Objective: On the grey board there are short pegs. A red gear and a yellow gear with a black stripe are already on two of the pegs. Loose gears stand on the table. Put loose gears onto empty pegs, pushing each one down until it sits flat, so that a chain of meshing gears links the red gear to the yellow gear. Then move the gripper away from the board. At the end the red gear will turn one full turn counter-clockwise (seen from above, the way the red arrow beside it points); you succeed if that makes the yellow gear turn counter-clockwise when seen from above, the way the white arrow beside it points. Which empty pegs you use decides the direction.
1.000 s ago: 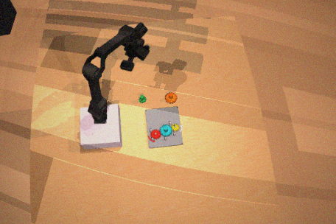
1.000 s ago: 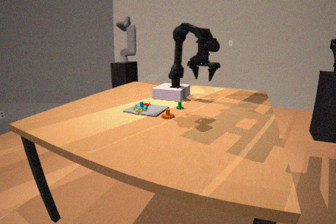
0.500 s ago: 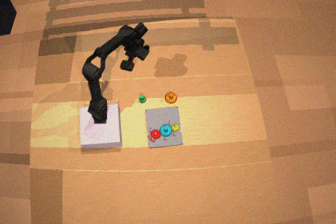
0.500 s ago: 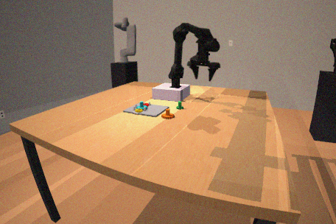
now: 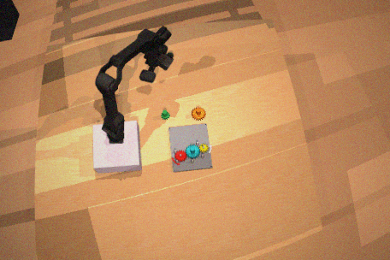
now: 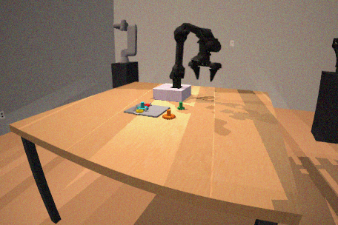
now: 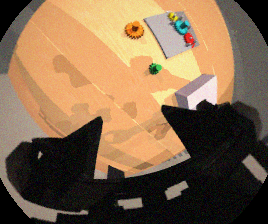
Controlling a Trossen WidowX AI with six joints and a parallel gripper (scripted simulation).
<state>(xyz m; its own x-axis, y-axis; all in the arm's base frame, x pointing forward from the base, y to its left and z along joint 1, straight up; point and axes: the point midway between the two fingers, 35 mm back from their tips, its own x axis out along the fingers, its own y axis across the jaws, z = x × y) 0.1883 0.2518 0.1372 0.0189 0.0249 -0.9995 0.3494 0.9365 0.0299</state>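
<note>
The arm (image 5: 109, 103) (image 6: 179, 51) is matt black throughout, with chunky rounded joints and slimmer links, one pair of bars leaving an open gap between them; its jaws (image 5: 156, 68) (image 6: 204, 80) are black too, broad at the root and tapering to pointed, wedge-like tips

Wooden table (image 5: 239, 160) (image 6: 148, 149) (image 7: 105, 65): grey board (image 5: 186, 134) (image 6: 157, 112) (image 7: 165, 42), two gears (orange (image 5: 198, 113) (image 6: 169, 115) (image 7: 134, 30), green (image 5: 165, 115) (image 6: 181, 106) (image 7: 155, 69)).

Cyan gear (image 5: 192, 151) (image 6: 142, 107) (image 7: 182, 27) between red (image 5: 180, 156) (image 6: 147, 105) (image 7: 189, 38) and yellow (image 5: 203, 150) (image 6: 139, 111) (image 7: 173, 17) — 2 loose gears, orange (image 5: 198, 113) (image 6: 169, 115) (image 7: 134, 30) and green (image 5: 165, 115) (image 6: 181, 106) (image 7: 155, 68).
</note>
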